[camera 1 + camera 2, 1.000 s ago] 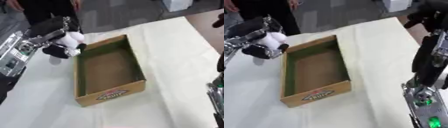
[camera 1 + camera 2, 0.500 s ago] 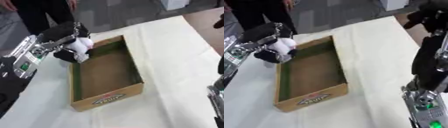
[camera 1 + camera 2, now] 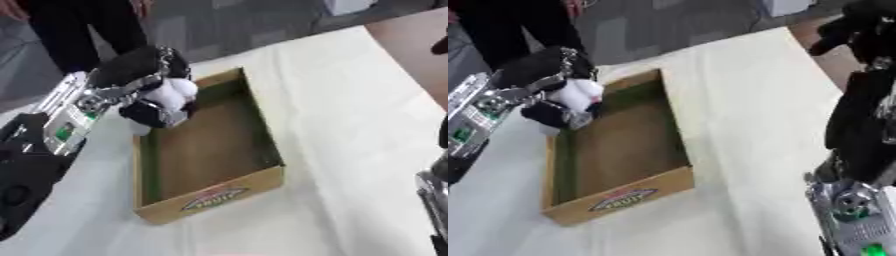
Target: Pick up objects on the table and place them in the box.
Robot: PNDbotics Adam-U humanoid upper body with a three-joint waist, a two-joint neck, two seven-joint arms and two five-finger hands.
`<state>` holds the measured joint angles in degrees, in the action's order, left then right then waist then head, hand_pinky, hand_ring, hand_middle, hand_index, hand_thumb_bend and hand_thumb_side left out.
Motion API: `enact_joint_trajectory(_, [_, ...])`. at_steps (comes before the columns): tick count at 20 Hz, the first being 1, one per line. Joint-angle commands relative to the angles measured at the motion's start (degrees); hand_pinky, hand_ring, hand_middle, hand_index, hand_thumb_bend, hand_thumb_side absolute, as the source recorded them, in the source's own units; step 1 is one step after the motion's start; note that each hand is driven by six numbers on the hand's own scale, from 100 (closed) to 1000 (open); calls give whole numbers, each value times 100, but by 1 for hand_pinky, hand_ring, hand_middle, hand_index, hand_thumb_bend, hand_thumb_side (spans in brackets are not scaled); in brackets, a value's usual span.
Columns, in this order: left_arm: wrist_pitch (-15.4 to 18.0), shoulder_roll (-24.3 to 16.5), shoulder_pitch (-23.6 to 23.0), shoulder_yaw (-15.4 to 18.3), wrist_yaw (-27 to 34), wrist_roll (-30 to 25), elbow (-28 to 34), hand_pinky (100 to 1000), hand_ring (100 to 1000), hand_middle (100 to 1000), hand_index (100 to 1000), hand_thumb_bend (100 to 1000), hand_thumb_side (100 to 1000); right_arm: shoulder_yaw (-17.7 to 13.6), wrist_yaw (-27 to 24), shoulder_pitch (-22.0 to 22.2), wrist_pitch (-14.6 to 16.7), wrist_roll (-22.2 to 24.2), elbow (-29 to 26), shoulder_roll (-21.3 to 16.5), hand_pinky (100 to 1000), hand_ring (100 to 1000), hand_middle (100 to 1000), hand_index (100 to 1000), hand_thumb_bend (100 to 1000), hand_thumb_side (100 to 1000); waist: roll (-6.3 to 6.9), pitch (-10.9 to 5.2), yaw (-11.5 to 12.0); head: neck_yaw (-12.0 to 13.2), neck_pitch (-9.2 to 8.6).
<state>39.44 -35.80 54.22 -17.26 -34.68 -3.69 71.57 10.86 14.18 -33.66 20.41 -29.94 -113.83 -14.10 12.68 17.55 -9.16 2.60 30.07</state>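
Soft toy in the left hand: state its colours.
Mostly white soft plush toy, held by the left hand; clearest in the left eye view.

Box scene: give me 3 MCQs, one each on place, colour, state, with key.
1. Where is the plush toy?
A. over the box's far left corner
B. lying on the cloth near the right edge
C. on the floor

2. What colours is the toy?
A. red and yellow
B. mostly white
C. all green

3. What is the state of the box?
A. closed with a lid
B. full of things
C. open, nothing inside

Key: 1 A, the left hand holds it above that corner. 2 B, mostly white body. 3 C, its brown floor shows bare and no lid is on it.
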Motion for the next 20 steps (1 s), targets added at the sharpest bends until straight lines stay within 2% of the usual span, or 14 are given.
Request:
enact_joint_trajectory(1, [77,-77,124,-16,119,4,3,100,100,175,183,100,511,0,-10,-132,0,27,-76,5,365,480,537,641,100,854,-31,-95,-2,49,-80])
enact_joint_trajectory(2, [101,-66,124,-30,176,-5,-2,100,100,203,210,100,509,0,-10,-133,-1,26,-76,4,365,480,537,641,100,854,-29,-98,-2,45,-79])
enact_joint_trajectory(4, [150,-54,131,-52,293,-29,-2,100,100,314,340,100,441,-1,-9,-134,-3,25,-76,1,365,480,536,641,100,854,-24,-103,-2,40,-73])
enact_joint_trajectory(5, [182,-53,134,-62,347,-47,4,100,130,377,408,100,436,-3,-9,-135,-4,24,-76,0,366,481,536,641,100,854,-21,-106,-1,38,-69])
enact_joint_trajectory(6, [231,-54,137,-78,393,-80,16,100,181,422,458,100,491,-6,-7,-135,-5,22,-76,-1,366,481,536,641,100,854,-19,-111,-1,34,-65])
enact_joint_trajectory(7, [276,-59,140,-83,427,-119,24,100,273,493,547,100,557,-8,-6,-135,-5,19,-76,-3,365,481,536,641,100,854,-17,-115,2,31,-62])
enact_joint_trajectory(8, [314,-66,146,-82,436,-160,32,177,396,587,634,100,572,-9,-4,-134,-6,17,-76,-6,365,481,536,641,100,854,-14,-119,6,28,-58])
enact_joint_trajectory(9, [342,-70,149,-78,431,-202,35,277,456,631,671,100,581,-10,-3,-132,-8,17,-76,-9,365,481,536,641,100,854,-13,-123,10,25,-54])
enact_joint_trajectory(10, [369,-74,155,-76,410,-247,40,498,577,733,740,100,610,-11,-2,-128,-9,16,-76,-12,365,481,536,641,100,854,-11,-129,15,21,-50])
enact_joint_trajectory(12, [393,-77,164,-66,354,-332,43,756,750,839,832,247,692,-13,0,-120,-13,12,-76,-18,365,480,536,641,100,854,-10,-139,24,14,-43])
enact_joint_trajectory(13, [395,-76,168,-60,331,-365,46,844,807,879,864,297,732,-14,1,-117,-15,11,-76,-20,365,480,536,641,100,854,-10,-143,27,12,-40])
enact_joint_trajectory(15, [396,-75,177,-52,292,-415,57,969,878,923,896,367,800,-14,3,-110,-19,11,-76,-26,365,480,536,641,100,854,-12,-152,36,8,-37])
enact_joint_trajectory(16, [402,-76,181,-51,277,-435,68,1000,901,938,906,390,821,-15,5,-104,-24,12,-76,-31,366,480,536,641,100,855,-14,-158,43,2,-33])
enact_joint_trajectory(20, [423,-83,196,-43,240,-497,102,1000,962,977,944,463,877,-20,15,-81,-44,14,-76,-50,366,480,535,641,100,855,-23,-175,75,-15,-20])
